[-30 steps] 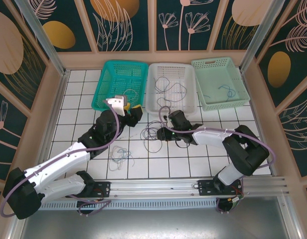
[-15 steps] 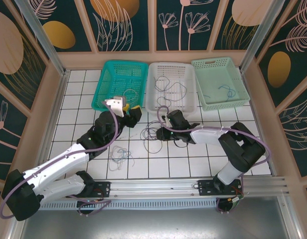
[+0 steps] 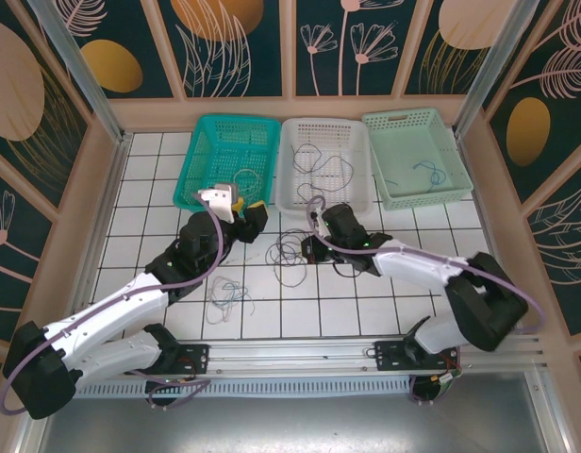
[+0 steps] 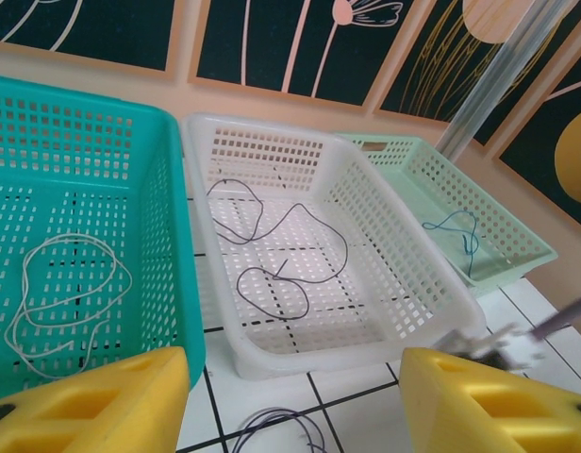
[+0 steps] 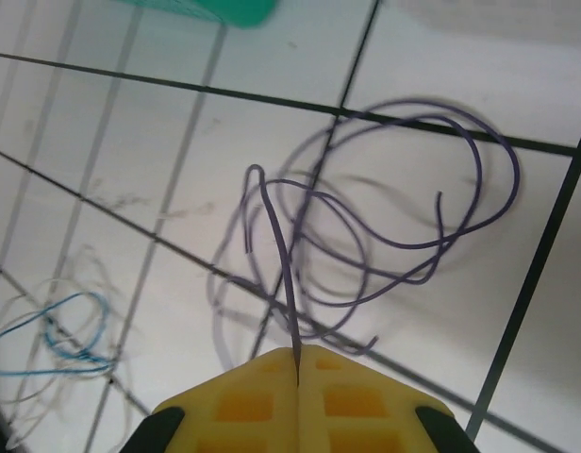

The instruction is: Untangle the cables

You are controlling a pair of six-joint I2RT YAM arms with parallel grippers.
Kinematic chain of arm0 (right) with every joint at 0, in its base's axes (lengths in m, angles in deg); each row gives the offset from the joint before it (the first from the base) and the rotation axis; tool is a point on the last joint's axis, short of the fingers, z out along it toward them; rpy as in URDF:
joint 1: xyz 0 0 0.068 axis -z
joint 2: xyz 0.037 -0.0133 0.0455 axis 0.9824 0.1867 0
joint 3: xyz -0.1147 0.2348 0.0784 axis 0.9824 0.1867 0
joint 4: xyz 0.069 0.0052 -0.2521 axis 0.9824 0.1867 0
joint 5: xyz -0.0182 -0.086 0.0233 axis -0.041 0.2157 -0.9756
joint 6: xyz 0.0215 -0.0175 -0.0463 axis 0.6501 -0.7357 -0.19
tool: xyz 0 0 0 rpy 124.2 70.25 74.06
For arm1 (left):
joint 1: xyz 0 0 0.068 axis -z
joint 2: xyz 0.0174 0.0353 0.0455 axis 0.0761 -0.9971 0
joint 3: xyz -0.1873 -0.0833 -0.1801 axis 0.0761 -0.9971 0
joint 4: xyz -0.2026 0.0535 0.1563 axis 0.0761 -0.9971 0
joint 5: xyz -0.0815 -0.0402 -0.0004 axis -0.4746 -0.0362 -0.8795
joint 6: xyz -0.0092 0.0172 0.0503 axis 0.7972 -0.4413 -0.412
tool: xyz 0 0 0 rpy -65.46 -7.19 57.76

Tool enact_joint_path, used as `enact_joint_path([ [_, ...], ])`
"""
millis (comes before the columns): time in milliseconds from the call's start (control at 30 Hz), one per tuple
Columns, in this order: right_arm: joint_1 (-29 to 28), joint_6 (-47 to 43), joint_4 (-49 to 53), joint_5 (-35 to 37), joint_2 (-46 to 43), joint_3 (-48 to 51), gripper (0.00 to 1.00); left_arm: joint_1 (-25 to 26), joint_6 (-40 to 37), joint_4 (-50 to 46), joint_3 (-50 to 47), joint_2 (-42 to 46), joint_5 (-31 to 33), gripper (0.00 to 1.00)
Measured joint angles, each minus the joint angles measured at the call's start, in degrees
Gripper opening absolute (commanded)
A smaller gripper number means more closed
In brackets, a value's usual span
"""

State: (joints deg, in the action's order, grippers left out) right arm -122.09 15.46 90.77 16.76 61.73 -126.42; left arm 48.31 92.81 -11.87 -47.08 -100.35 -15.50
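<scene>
While pressed flat together, pinching 1 strand of the dark purple cable [image 5: 283, 260] in the seam between the yellow pads of the right gripper [image 5: 298, 357], low over the white tiled table [image 3: 394, 302]. Strand sticking out of that seam past the pads and hooking back to a free end. Rest of the same cable in loose overlapping loops on the tiles just beyond the pads, on the near side of the white basket [image 3: 289, 170] and not touching it.

To the left of those loops and apart from them, a pale and blue cable bundle [image 3: 226, 295] flat on the tiles, close beside the left arm.

Left gripper [image 4: 290, 406]: 2 yellow fingers spread wide, nothing between them, hovering above the tiles at the near right corner of the teal basket [image 3: 201, 156].

3 baskets side by side along the far part of the table: teal on the left, white in the middle, mint basket [image 3: 456, 160] on the right.

In the teal basket, 1 white cable [image 4: 121, 264] in a loose loop on the floor. In the white basket, 1 dark cable [image 4: 262, 274] in a long curl with a closed loop at its near end. In the mint basket, 1 short blue cable [image 4: 460, 226], lying towards the right wall.
</scene>
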Motion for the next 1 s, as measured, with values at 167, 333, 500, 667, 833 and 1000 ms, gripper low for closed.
enact_joint_path([
  [167, -0.72, -2.54, 7.15, 1.31, -10.58, -4.52, 0.0, 0.0, 0.0, 0.02, -0.04, 0.0, 0.81, 0.6],
  [333, -0.76, -6.12, 12.59, 3.72, -18.78, -11.5, 0.0, 0.0, 0.02, 0.7, -0.04, 0.0, 0.94, 0.61],
  [500, -0.76, -9.42, 15.54, 5.9, -22.45, -18.43, 0.0, 0.0, 0.0, 1.9, -0.04, -0.09, 0.22, 0.61],
  [667, -0.76, -12.2, 16.39, 7.3, -22.58, -25.66, 0.0, 0.0, -0.02, 2.84, -0.02, -1.49, -1.81, 0.62],
  [833, -0.76, -14.08, 16.65, 7.3, -22.16, -33.7, 0.0, 0.0, -0.02, 4.96, 0.2, -3.8, -5.14, 0.61],
  [1000, -0.76, -15.3, 16.55, 7.15, -21.16, -40.28, 0.0, 0.0, -0.04, 6.69, 1.88, -8.44, -9.9, 0.58],
])
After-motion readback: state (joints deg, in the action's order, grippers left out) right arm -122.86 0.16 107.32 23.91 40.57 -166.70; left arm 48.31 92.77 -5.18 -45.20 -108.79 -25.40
